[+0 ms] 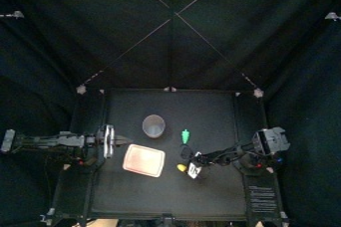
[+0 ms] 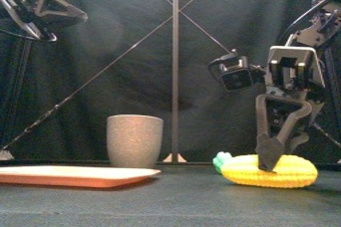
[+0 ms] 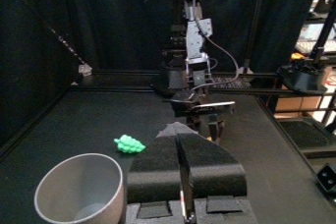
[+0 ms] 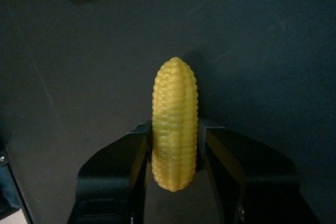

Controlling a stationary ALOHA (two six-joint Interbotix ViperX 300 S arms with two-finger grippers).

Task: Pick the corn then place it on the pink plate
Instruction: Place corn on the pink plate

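The corn [image 4: 175, 120] lies flat on the bench [image 1: 213, 196], just right of its middle and a little nearer the front edge than the back. The right claw [image 2: 272, 155] reaches down over it, released. Its jaws straddle the corn's near end with a thin dark gap on each side, and the far tip pokes out past them. From above the claw covers most of the corn, leaving only a yellow spot visible.

The pink plate [image 1: 144, 158] lies close to the corn on its left, apart from it, and nothing lies on it. The strip of bench between corn and plate is bare. Only one plate corner shows in the right wrist view, where the rest is cut off.

A grey cup [image 1: 156, 124] stands upright behind the plate, toward the back edge. Its inside looks bare, though the bottom is out of sight. A small green toy [image 1: 186, 135] sits right of the cup and behind the corn, a bunch of grapes.

The left claw [image 3: 184, 135] rests clenched on nothing, above the bench near its left edge.
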